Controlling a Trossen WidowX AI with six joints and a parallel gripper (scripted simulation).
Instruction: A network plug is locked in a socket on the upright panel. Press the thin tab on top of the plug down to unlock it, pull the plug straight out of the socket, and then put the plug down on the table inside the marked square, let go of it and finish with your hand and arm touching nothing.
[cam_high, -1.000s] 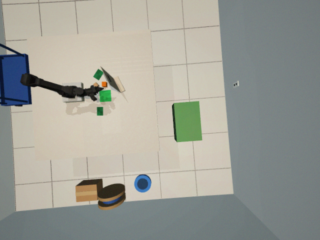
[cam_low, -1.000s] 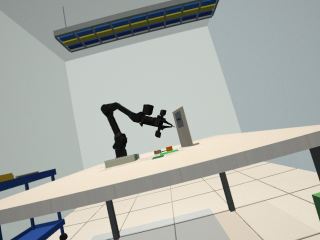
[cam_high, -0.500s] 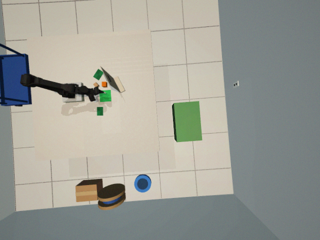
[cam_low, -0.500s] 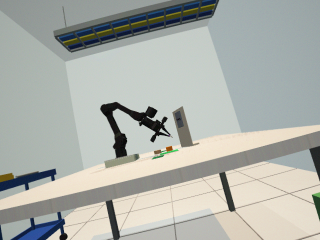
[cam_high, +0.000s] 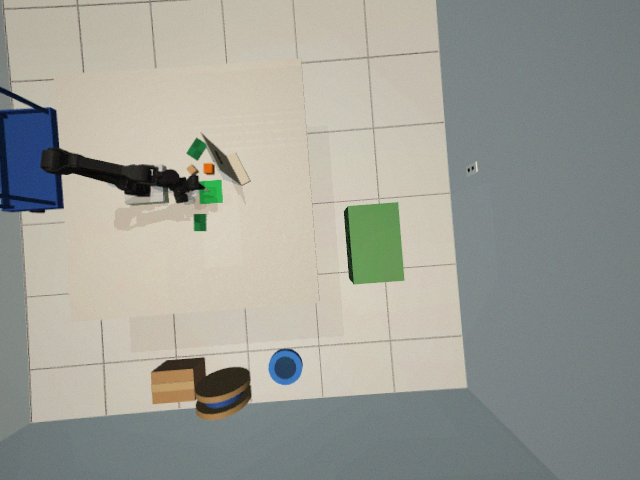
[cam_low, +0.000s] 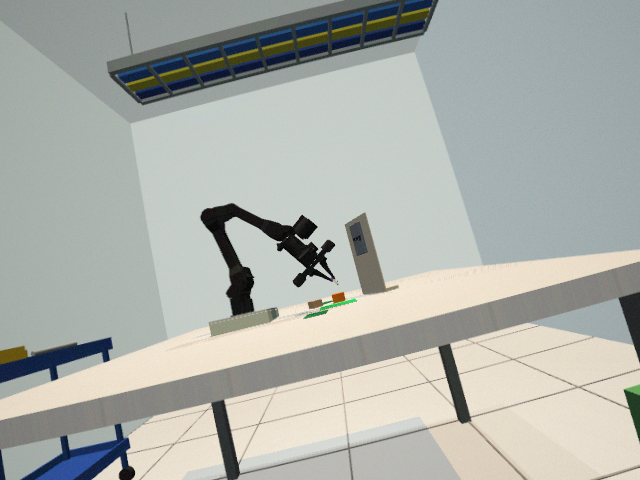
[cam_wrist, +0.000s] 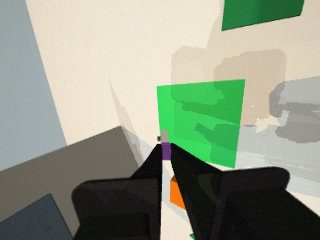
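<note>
My gripper (cam_high: 204, 188) (cam_low: 332, 279) (cam_wrist: 164, 147) is shut on the network plug, pointing down at a slant. The plug (cam_low: 336, 282) (cam_wrist: 165, 136) is small, pale and purple, and sticks out past the fingertips. It is out of the socket and held in the air above the table. The bright green marked square (cam_high: 217, 197) (cam_low: 342, 303) (cam_wrist: 225, 91) lies on the table below the fingertips. The upright panel (cam_low: 371, 268) (cam_wrist: 80, 162) stands beyond the gripper, apart from it, with a dark socket plate (cam_low: 357, 238) (cam_wrist: 35, 222) on its face. The plug's tab is too small to make out.
An orange block (cam_high: 208, 168) (cam_low: 338, 297) (cam_wrist: 177, 195) and a brown block (cam_high: 192, 169) (cam_low: 314, 304) stand beside the square. Dark green patches (cam_high: 196, 148) (cam_wrist: 262, 12) lie on either side. A pale box (cam_low: 242, 322) stands near the arm's base.
</note>
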